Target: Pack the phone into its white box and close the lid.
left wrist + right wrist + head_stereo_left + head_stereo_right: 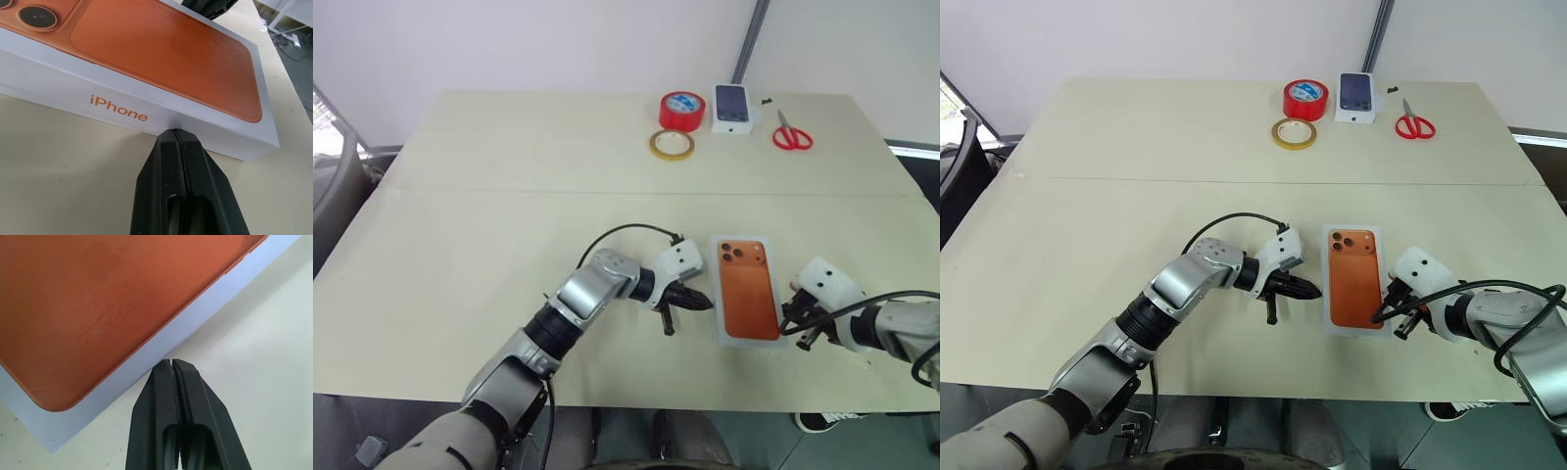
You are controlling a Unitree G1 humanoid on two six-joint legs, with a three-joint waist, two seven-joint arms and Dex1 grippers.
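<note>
You are bracketing the lid (747, 289) with the left gripper (703, 302) and right gripper (793, 323), both clenched empty. Uneven pushing risks skewing it on the white box (146, 105).

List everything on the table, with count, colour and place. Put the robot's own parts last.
Lid: one, white with orange phone picture, on the closed box, near edge, between the grippers.
Table: one, beige.
Red tape roll: one, red, far edge.
Yellow tape ring: one, yellowish, in front of the red roll.
Small white box: one, dark phone picture, right of the red roll.
Scissors: one, red handles, far right.
Left gripper: fingers shut, at the lid's left side.
Right gripper: fingers shut, at its right side.
</note>
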